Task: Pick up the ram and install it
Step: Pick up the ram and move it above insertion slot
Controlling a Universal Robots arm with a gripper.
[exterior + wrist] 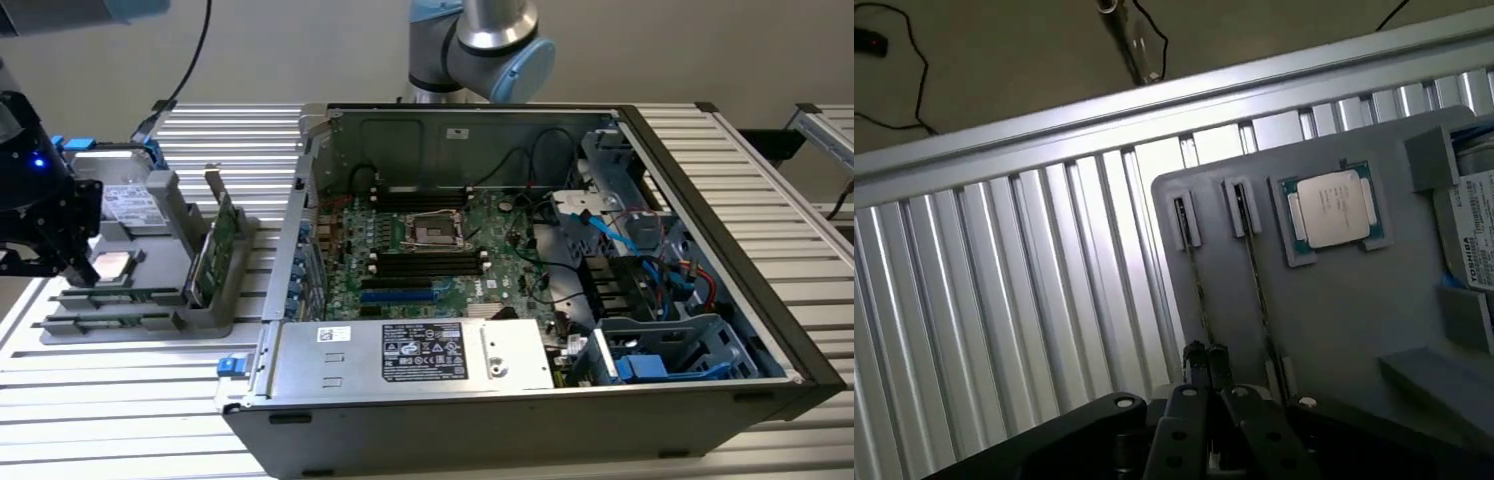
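Note:
Two ram sticks stand on edge in slots of the grey parts tray (pixel 1354 320): one ram stick (pixel 1194 285) and a second ram stick (pixel 1259 290) beside it. In the exterior view they lie along the tray's front-left rails (pixel 127 297). My gripper (pixel 1205 357) is shut, its fingertips close together just over the near end of the first stick; nothing shows between them. In the exterior view the gripper (pixel 78 268) hangs over the tray's left end. The open computer case (pixel 721 250) shows the motherboard's long black memory slots (pixel 427 262).
A square silver processor (pixel 1334 208) lies on the tray beside the sticks, with a hard drive (pixel 1476 235) past it. A taller green expansion card (pixel 214 245) stands at the tray's side nearest the case. Ribbed aluminium table (pixel 120 400) surrounds everything.

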